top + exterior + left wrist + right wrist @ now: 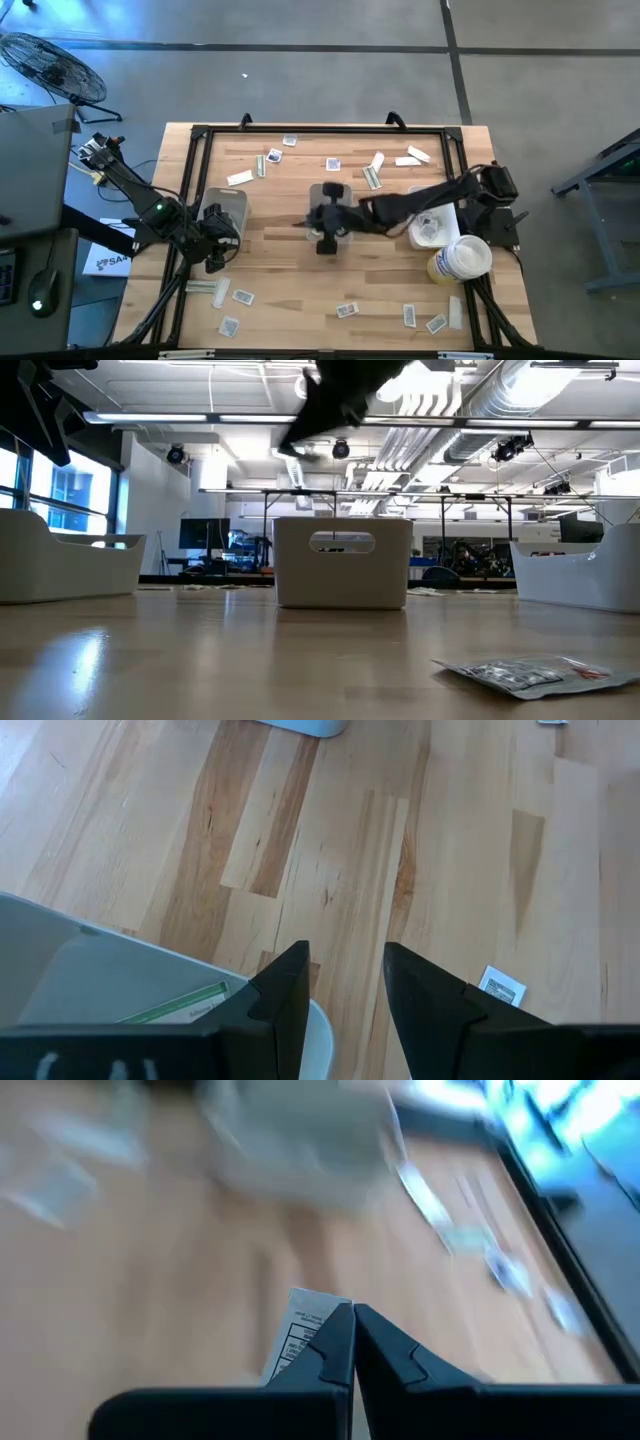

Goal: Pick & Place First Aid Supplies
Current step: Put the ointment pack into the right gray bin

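Observation:
First aid packets lie scattered on the wooden table: some near the far edge [375, 168], others near the near edge [347, 310], one close in the low view [530, 672]. My right gripper [353, 1315] hovers over the middle tray [330, 200], shut on a white sachet with dark print [300, 1335]. My left gripper [345, 985] is open above the table beside the grey left tray [225, 210], whose corner [90, 980] holds a green-white strip [180, 1005]. Another sachet [500, 988] lies flat beside it. My right gripper pinches the white printed sachet between its two fingertips [335, 1335], on an edge near one corner [318, 1308]. The sachet is lifted clear of the table and sticks out beside the fingers. The view is blurred, so more cannot be told.
A white tray [435, 225] and a big round white tub with a yellow label [460, 258] stand at the table's right. The middle tray [342, 560] has a handle slot. A black frame [320, 130] borders the table. Bare wood lies between the left and middle trays.

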You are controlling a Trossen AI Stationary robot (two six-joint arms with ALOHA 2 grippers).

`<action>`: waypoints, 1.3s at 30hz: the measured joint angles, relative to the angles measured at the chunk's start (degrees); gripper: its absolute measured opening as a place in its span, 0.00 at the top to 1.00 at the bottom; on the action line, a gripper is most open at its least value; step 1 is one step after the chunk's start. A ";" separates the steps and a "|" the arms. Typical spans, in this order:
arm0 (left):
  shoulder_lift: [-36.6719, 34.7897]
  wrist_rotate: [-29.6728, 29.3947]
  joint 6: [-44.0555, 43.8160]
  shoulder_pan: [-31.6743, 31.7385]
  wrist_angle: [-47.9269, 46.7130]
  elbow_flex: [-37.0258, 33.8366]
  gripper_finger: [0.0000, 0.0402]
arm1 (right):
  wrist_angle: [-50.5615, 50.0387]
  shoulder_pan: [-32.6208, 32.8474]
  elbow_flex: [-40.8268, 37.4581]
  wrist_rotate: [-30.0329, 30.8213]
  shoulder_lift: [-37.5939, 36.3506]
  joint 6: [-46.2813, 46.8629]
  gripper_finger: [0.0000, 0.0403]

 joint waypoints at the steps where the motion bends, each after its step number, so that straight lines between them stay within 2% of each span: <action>1: 0.00 -0.02 0.00 0.02 0.02 0.00 0.68 | -2.83 -1.12 -0.02 0.43 0.04 -0.10 1.00; 6: 0.00 -0.01 0.01 0.02 -0.02 0.00 0.68 | -11.68 -6.04 -0.11 -0.07 0.97 -0.27 1.00; 9: 0.00 0.00 0.01 0.00 -0.03 0.00 0.68 | -10.78 -8.11 -0.01 -7.60 3.47 -2.29 1.00; 11: 0.02 0.09 0.02 0.02 0.06 0.00 0.68 | -10.89 -8.98 -0.01 -10.47 5.74 -4.67 1.00; 15: 0.02 0.12 0.01 0.01 0.00 0.00 0.68 | -11.82 -10.02 -0.12 -10.36 7.26 -5.75 1.00; 20: 0.02 0.16 0.00 0.02 0.02 0.00 0.68 | -11.76 -11.94 0.00 -15.32 7.04 -6.48 1.00; 26: 0.02 0.27 0.00 0.01 0.04 0.00 0.68 | -11.86 -13.37 -0.02 -17.98 8.26 -8.07 0.93; 33: 0.02 0.27 0.00 0.02 0.01 0.00 0.68 | -12.20 -11.25 -0.13 -16.38 5.40 -8.84 0.79; 36: 0.02 0.27 0.00 0.02 0.02 0.00 0.68 | -12.53 -8.01 -0.09 -14.96 1.18 -8.77 0.74; 39: 0.02 0.27 0.01 0.01 0.02 0.00 0.68 | -12.56 -3.90 0.00 -16.03 -2.38 -8.37 0.71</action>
